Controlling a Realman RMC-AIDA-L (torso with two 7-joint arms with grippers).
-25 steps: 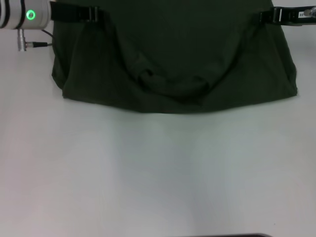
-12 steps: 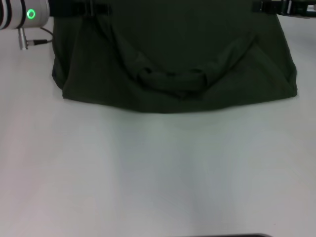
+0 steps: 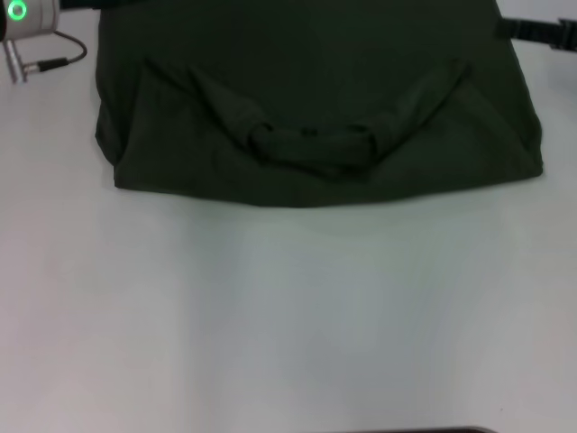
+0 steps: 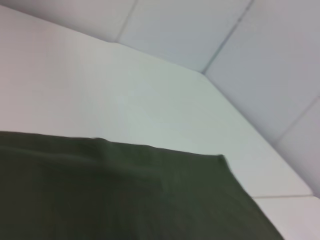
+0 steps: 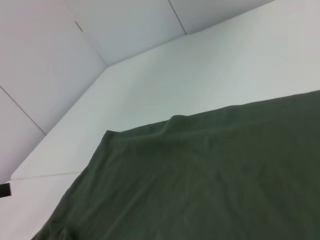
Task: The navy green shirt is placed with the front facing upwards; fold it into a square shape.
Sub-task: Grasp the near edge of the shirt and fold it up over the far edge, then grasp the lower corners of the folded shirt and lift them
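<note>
Head view: one navy green shirt (image 3: 315, 99) lies at the table's (image 3: 288, 316) far edge, its plain side up, no lettering readable. The left gripper (image 3: 63, 4) and right gripper (image 3: 541, 32) sit at its far corners; their grip cannot be told. Left wrist view: one green cloth expanse on white. Right wrist view: the same.

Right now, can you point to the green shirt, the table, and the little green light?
Shirt (image 3: 315, 81), head view, on the plain green cloth above the bunched fold.
Table (image 3: 288, 316), head view, on the bare white top in front of the shirt.
Green light (image 3: 16, 11), head view, on the glowing ring of the left arm's wrist.
</note>
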